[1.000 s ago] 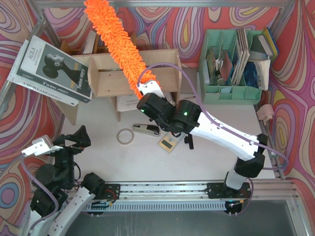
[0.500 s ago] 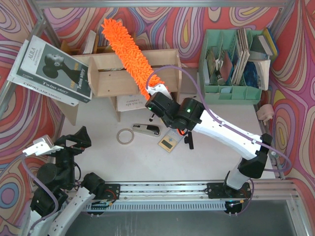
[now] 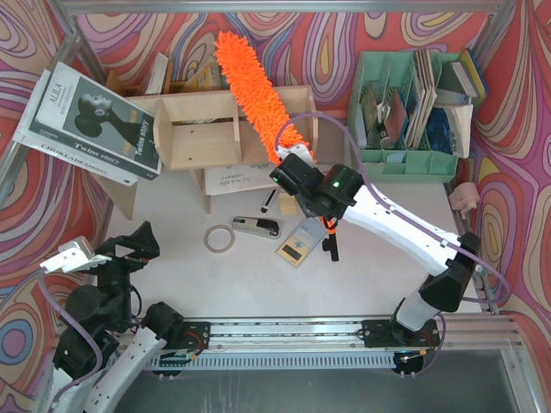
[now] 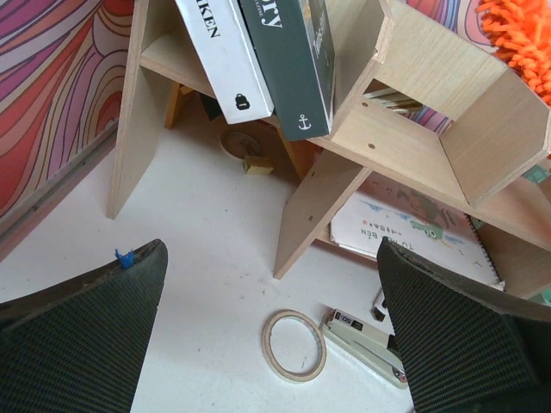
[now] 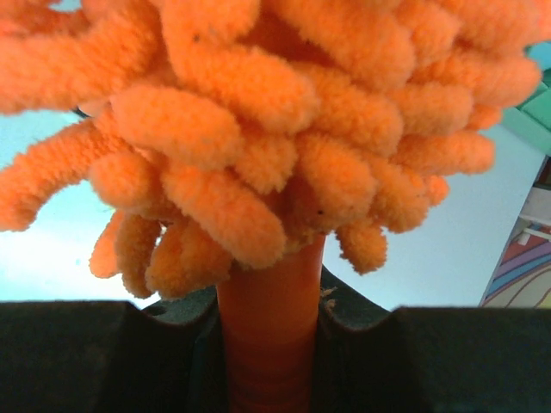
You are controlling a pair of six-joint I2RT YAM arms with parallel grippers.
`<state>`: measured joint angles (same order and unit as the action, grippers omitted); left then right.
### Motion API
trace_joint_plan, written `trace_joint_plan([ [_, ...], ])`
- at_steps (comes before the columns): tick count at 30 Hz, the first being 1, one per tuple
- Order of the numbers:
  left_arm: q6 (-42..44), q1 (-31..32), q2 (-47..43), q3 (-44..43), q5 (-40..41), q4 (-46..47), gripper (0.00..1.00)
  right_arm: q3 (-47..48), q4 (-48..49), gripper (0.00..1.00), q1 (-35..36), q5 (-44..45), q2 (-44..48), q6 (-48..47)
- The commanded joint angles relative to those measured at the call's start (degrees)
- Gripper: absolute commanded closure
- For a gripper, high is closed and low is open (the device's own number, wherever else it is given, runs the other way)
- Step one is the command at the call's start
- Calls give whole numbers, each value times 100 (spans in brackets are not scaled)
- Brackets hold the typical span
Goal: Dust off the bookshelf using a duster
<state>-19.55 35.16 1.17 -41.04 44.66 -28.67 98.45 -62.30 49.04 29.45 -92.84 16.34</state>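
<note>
At the shelf [image 3: 198, 129] right end, the right end effector [image 3: 287, 157] is clamped on the duster [image 3: 254, 90], long axis running back-left across the top tier; the left end effector [image 3: 103, 251], jaws apart, sits well apart.

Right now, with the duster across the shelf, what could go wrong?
1. The duster lies slantwise across the shelf's right end. A sweep left could push off the big book overhanging its left end.
2. The right fingers pinch only the thin handle, so the long head may twist it in the grip.
</note>
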Motion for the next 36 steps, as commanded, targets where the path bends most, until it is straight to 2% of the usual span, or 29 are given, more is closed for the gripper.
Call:
trace_joint_plan([
  [1, -40, -26, -18, 24, 104, -16, 2, -27, -106, 100, -283, 209, 432, 145],
  [6, -49, -26, -28, 24, 104, -15, 2, 91, -242, 100, -521, 455, 577, 259],
  [11, -49, -26, -29, 25, 113, -15, 2, 301, -101, 100, -515, 150, 480, 102],
  [21, -40, -26, 39, 34, 117, 6, 2, 567, 490, 100, 6, -487, 374, -257],
  [33, -31, -26, 109, 38, 112, 21, 2, 691, -94, 100, 63, -472, 23, -383],
  [36, -22, -26, 106, 41, 112, 32, 2, 671, -338, 100, 62, -229, 28, -288],
])
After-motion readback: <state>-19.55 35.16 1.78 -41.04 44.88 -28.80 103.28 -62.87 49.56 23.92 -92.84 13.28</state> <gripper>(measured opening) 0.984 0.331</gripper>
